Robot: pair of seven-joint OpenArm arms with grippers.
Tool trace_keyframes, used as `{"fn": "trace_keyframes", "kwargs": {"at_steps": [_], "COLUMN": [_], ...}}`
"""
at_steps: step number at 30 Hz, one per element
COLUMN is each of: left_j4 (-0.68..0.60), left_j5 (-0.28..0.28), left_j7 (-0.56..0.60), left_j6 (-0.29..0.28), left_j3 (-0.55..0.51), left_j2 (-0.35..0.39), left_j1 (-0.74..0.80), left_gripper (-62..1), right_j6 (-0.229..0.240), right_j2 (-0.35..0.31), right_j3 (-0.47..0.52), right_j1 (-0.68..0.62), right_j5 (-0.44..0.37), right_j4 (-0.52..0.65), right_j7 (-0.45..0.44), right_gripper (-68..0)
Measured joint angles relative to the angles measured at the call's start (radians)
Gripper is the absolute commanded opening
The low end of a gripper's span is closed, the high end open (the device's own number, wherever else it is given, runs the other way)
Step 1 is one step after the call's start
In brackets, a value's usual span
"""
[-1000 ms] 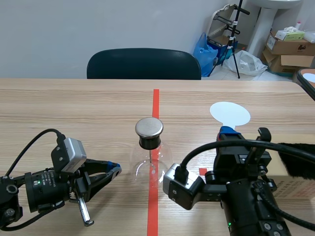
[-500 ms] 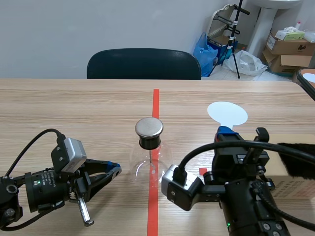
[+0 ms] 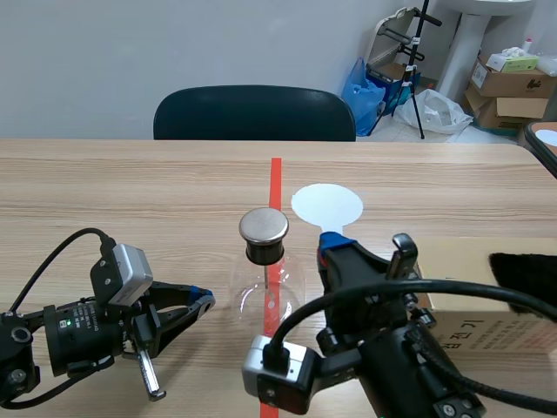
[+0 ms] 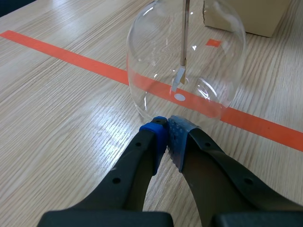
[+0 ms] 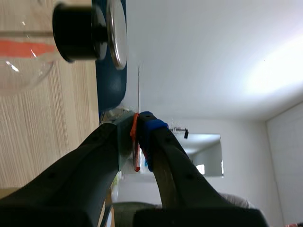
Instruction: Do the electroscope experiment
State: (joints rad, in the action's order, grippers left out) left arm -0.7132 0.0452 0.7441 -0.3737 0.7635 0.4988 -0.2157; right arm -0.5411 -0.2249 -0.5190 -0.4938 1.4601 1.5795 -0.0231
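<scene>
Counter (image 3: 130,192): pale wood-grain top, running wide left to right. An orange-red tape line (image 3: 276,178) runs near to far down its middle.

Electroscope (image 3: 264,261): a clear glass flask standing upright on the tape line, about mid-counter. It has a black stopper in the neck and a flat metal cap (image 3: 264,225) on top. In the left wrist view a thin rod hangs inside the bulb (image 4: 187,61) with a small leaf at its end.

Left end effector (image 3: 198,303): low on the counter, left of the flask. Its blue pads are pressed together on nothing, and the tips (image 4: 166,124) sit just short of the glass.

Right end effector (image 3: 335,246): comes in from the near right, raised, just right of the flask neck. It is clamped on the orange stem (image 5: 136,151) of a white round paddle (image 3: 326,203). The paddle's disc stands just beside the metal cap, to its right and slightly farther away. Whether the two touch cannot be told.

Near right on the counter: a tan cardboard box (image 3: 474,292) with a black furry piece (image 3: 526,274) lying on it.

Room: plain pale wall. A dark chair back (image 3: 254,111) shows at the far edge of the counter. The far right corner holds a blue bag (image 3: 361,87), a black tripod (image 3: 418,61), a white plastic bag (image 3: 439,109) and stacked cartons (image 3: 509,83).
</scene>
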Motion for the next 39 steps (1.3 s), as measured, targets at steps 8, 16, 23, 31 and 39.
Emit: {"fn": "trace_keyframes", "kwargs": {"at_steps": [8, 16, 23, 31, 39], "left_j4": [0.0, 0.0, 0.0, 0.0, 0.0], "left_j5": [0.0, 0.0, 0.0, 0.0, 0.0], "left_j7": [0.0, 0.0, 0.0, 0.0, 0.0], "left_j6": [0.0, 0.0, 0.0, 0.0, 0.0], "left_j3": [0.0, 0.0, 0.0, 0.0, 0.0], "left_j2": [0.0, 0.0, 0.0, 0.0, 0.0], "left_j1": [0.0, 0.0, 0.0, 0.0, 0.0], "left_gripper": [-57.9, -57.9, -57.9, -57.9, -57.9], "right_j6": [0.0, 0.0, 0.0, 0.0, 0.0], "right_j2": [0.0, 0.0, 0.0, 0.0, 0.0], "right_j3": [0.0, 0.0, 0.0, 0.0, 0.0], "right_j1": [0.0, 0.0, 0.0, 0.0, 0.0], "right_j5": [0.0, 0.0, 0.0, 0.0, 0.0], "right_j4": [0.0, 0.0, 0.0, 0.0, 0.0], "right_j7": [-0.154, -0.216, -0.216, -0.216, -0.216], "right_gripper": [-65.8, -65.8, -65.8, -65.8, -65.8]}}
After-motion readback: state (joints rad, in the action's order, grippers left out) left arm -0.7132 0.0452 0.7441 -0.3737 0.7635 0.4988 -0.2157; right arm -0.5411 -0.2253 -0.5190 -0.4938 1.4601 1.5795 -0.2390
